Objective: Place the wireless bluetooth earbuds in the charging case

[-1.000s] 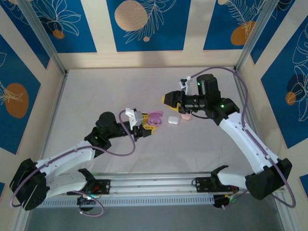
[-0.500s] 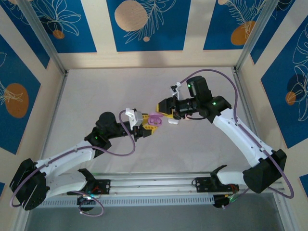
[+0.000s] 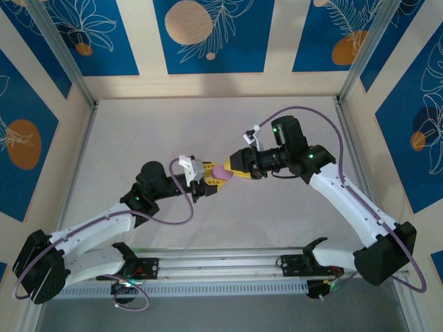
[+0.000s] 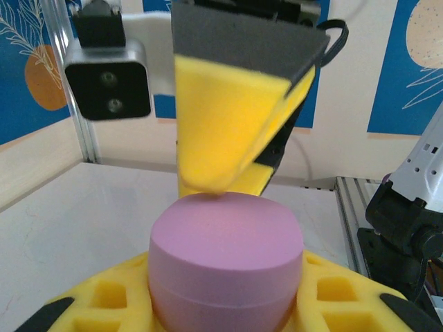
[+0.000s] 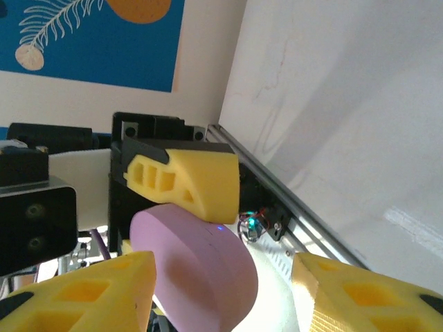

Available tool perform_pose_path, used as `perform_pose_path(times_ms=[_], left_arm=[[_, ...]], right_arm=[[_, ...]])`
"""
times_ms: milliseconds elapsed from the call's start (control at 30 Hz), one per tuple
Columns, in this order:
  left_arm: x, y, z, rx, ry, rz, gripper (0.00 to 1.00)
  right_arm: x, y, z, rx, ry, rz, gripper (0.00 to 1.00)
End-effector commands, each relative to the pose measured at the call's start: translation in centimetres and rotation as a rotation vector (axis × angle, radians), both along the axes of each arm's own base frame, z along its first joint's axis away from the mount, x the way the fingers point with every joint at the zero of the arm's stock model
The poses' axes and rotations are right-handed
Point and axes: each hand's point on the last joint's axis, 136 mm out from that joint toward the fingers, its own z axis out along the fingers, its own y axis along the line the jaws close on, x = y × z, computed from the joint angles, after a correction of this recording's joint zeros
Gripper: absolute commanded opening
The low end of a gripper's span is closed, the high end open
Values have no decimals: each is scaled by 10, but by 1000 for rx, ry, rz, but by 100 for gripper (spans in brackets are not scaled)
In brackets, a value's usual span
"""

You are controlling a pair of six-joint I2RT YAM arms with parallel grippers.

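Note:
A lilac charging case [image 4: 227, 263] with its lid closed sits between the fingers of my left gripper [image 3: 210, 181], which is shut on it above the table's middle. The same case [image 5: 201, 263] appears from the side in the right wrist view, with a left finger [image 5: 197, 181] pressed against it. My right gripper [image 3: 232, 166] is open; one of its yellow fingers [image 4: 221, 131] touches the top of the case lid, and the other stands well apart [image 5: 367, 297]. The case [image 3: 218, 171] shows as a small lilac spot between both grippers. The earbuds are hidden.
The pale table [image 3: 138, 138] is walled by beige and blue panels with metal posts [image 3: 66, 55]. An aluminium rail [image 3: 221, 266] runs along the near edge between the arm bases. The right arm's purple cable [image 3: 346, 131] loops above the table.
My right gripper moved a little toward the near edge to the case in my left gripper. The case lid, standing open before, is now closed. The left arm barely moved.

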Motion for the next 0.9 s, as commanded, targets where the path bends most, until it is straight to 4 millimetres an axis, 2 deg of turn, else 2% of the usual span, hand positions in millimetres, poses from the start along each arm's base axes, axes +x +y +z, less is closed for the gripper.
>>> perform_pose_path(times_ms=[0, 67, 167, 333, 467, 533, 633, 733, 867], left_arm=[[-5, 1, 31, -72, -79, 0, 25], [-3, 1, 30, -69, -75, 9, 24], [9, 2, 18, -26, -42, 66, 24], [26, 3, -9, 26, -1, 154, 24], [35, -2, -34, 57, 48, 168, 24], [37, -6, -40, 52, 65, 164, 23], [39, -11, -44, 30, 60, 160, 24], [34, -17, -40, 3, 35, 123, 24], [28, -23, -24, -67, 7, 78, 24]], right_arm=[[-17, 6, 6, 84, 35, 91, 55], [-17, 6, 3, 88, 43, 92, 55], [-5, -6, -9, 9, 38, -4, 56], [20, -49, -30, -130, 40, -265, 58], [29, -84, -45, -159, 71, -440, 58], [30, -94, -49, -132, 87, -476, 58], [28, -99, -54, -81, 135, -474, 57], [26, -88, -43, 42, 153, -387, 58], [21, -70, -34, 150, 173, -255, 59]])
